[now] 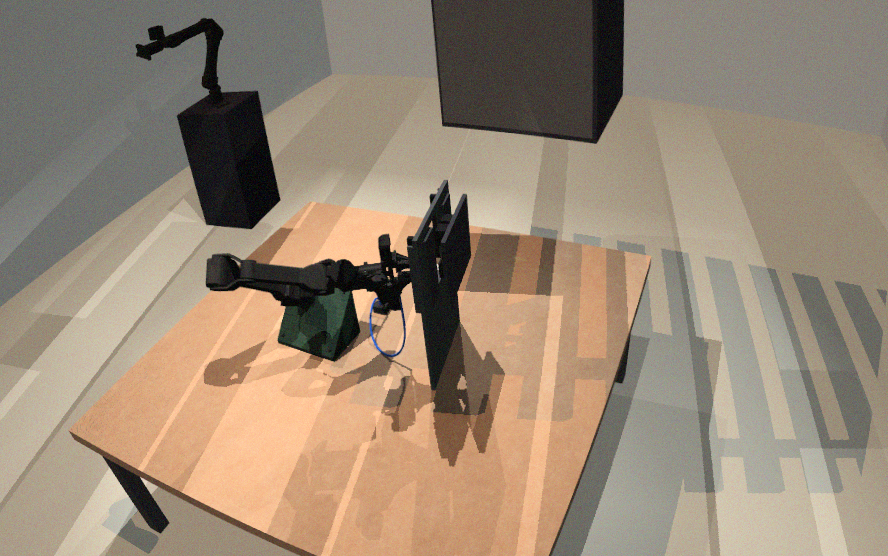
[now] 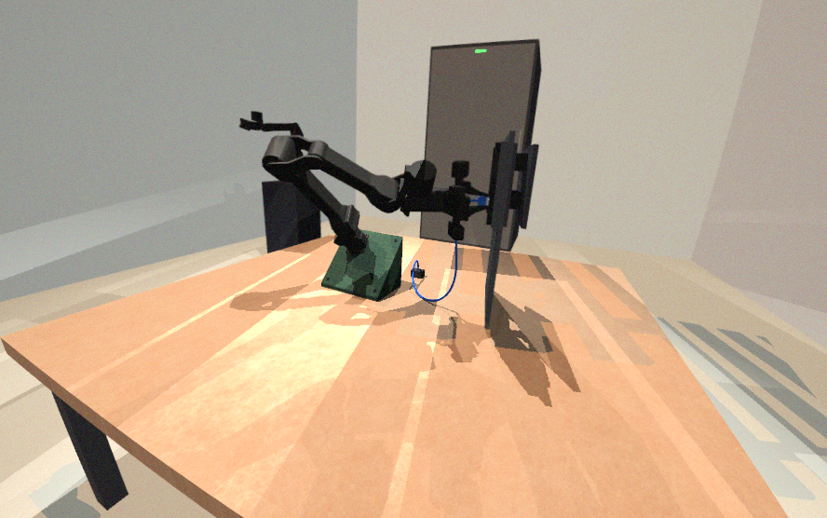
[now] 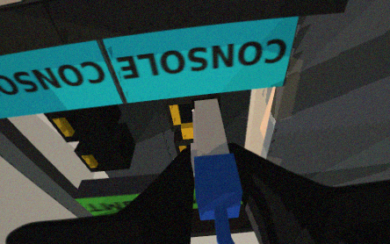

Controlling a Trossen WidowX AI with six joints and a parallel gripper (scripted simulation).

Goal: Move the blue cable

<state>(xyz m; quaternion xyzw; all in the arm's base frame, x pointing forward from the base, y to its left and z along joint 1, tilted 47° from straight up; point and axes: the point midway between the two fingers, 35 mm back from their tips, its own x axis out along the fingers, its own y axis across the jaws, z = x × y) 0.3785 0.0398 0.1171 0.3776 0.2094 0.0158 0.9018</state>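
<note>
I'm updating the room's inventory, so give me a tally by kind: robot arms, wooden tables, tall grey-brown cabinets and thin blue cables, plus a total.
Black robot arms: 2
Wooden table: 1
Tall grey-brown cabinet: 1
Thin blue cable: 1
Total: 5

The table [image 1: 262,451] [image 2: 305,420] looks like smooth, matt wood (faintly grained); above it, the arm [image 1: 281,275] [image 2: 354,170] resembles dull black plastic.
</note>
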